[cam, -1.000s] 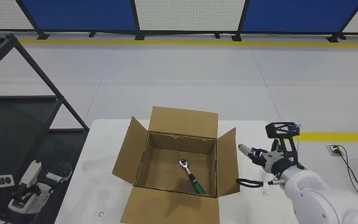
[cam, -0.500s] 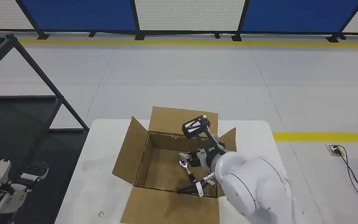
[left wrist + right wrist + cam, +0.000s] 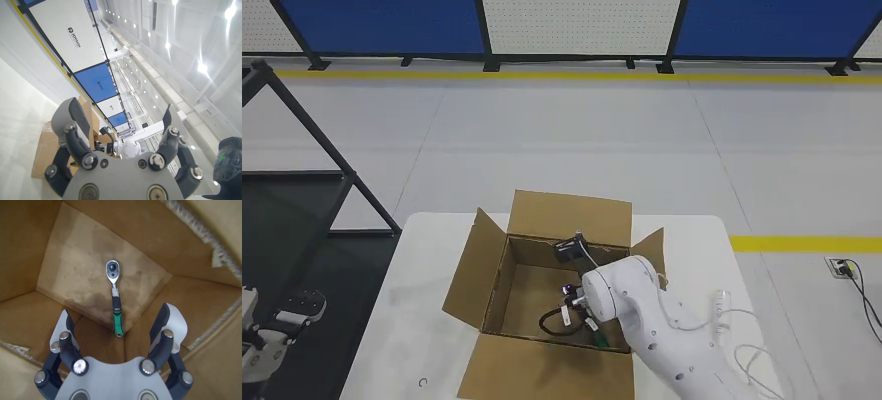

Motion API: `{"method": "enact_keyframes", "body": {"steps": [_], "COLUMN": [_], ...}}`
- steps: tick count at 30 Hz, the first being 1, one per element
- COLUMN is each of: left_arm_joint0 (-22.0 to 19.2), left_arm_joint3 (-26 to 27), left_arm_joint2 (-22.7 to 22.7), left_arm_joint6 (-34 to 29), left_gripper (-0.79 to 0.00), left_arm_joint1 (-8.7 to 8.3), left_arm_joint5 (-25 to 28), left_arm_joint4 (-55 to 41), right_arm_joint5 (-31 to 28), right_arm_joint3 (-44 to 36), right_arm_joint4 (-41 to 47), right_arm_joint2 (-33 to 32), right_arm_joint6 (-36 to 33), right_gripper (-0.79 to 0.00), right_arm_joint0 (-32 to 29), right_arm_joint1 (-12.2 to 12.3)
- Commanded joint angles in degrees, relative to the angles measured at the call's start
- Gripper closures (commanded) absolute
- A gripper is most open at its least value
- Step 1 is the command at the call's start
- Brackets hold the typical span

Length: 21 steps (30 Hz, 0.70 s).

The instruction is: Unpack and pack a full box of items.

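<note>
Right pincer [image 3: 116, 311] has swung into the box [image 3: 570, 217], released above the wrench [image 3: 116, 303] at its lower-right corner; left pincer [image 3: 122, 111] released.

We've got plain brown on the cardboard box [image 3: 569, 217], and down on its floor we see darker grey-brown smudges. The ratchet [image 3: 115, 298] gives us a shiny silver head, a black collar, then a green handle with black trim. The right gripper [image 3: 115, 313] shows white fingers with black pads [image 3: 157, 321]. The left gripper [image 3: 122, 106] is grey, its black pads [image 3: 79, 115] finely stippled. White table [image 3: 422, 300], blue panels [image 3: 382, 25], white dotted panels [image 3: 577, 25], a yellow floor line [image 3: 542, 73].
</note>
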<state>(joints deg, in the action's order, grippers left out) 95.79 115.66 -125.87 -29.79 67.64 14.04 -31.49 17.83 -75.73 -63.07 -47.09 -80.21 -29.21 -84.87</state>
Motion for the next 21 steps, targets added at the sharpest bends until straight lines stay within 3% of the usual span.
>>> {"method": "enact_keyframes", "body": {"steps": [1,5,6,7,12,21], "left_arm_joint0": [0.0,0.0,0.0,0.0,0.0,0.0], "left_arm_joint3": [0.0,0.0,0.0,0.0,0.0,0.0], "left_arm_joint2": [0.0,0.0,0.0,0.0,0.0,0.0], "left_arm_joint6": [0.0,0.0,0.0,0.0,0.0,0.0], "left_gripper": [-0.785,-0.785,-0.785,-0.785,-0.785,-0.785], "left_arm_joint1": [0.0,0.0,0.0,0.0,0.0,0.0], "left_arm_joint5": [0.0,0.0,0.0,0.0,0.0,0.0], "left_arm_joint4": [0.0,0.0,0.0,0.0,0.0,0.0], "right_arm_joint5": [-0.16,-0.95,-1.15,-1.12,-1.2,-2.5], "right_arm_joint3": [2.32,5.73,6.47,7.23,10.35,18.18], "right_arm_joint4": [-0.16,1.06,1.1,0.86,0.18,2.44], "right_arm_joint2": [0.54,1.67,2.04,2.41,4.19,5.23], "right_arm_joint6": [0.65,1.84,2.04,2.14,2.86,5.32], "right_gripper": [-0.785,-0.785,-0.767,-0.69,-0.548,-0.431], "right_arm_joint0": [-0.11,0.08,0.2,0.42,1.45,3.83], "right_arm_joint1": [-0.24,-1.02,-1.22,-1.41,-2.47,-4.44]}}
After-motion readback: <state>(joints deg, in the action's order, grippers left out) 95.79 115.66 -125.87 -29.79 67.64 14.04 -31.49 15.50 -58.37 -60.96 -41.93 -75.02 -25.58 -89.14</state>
